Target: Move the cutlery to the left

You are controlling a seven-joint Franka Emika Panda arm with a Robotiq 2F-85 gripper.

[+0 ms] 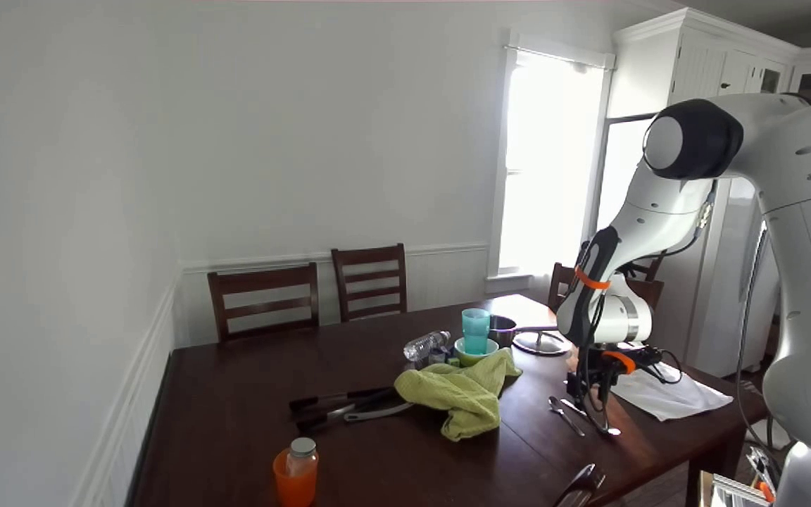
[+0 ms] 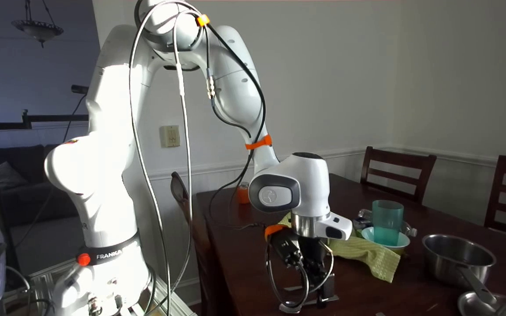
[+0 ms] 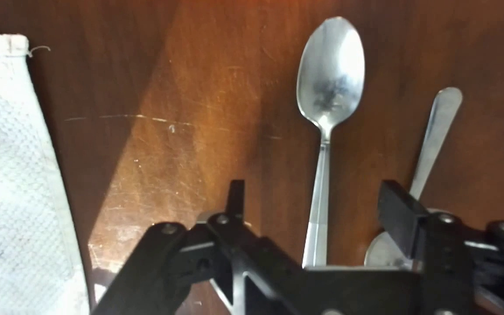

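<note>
Cutlery lies on the dark wooden table. In the wrist view a silver spoon (image 3: pixel 330 74) points its bowl away from me, and its handle runs between the parted fingers of my gripper (image 3: pixel 312 190) without touching either. The handle's lower end is hidden behind the gripper's body. A second silver piece (image 3: pixel 435 140) slants on the right, partly covered by the right finger (image 3: pixel 400 214); a rounded end shows beside that finger. An exterior view has a small spoon (image 1: pixel 566 415) beside the gripper (image 1: pixel 588 405), and more cutlery (image 1: pixel 578 486) at the near table edge.
A white cloth (image 3: pixel 15 175) lies left of the spoon in the wrist view. In an exterior view a green cloth (image 1: pixel 455 401) covers black-handled utensils (image 1: pixel 328 419). Beyond it are a turquoise cup (image 1: pixel 476 331) in a bowl, a bottle (image 1: pixel 425 345), a pot (image 2: pixel 457 259) and a glass lid (image 1: pixel 541 343).
</note>
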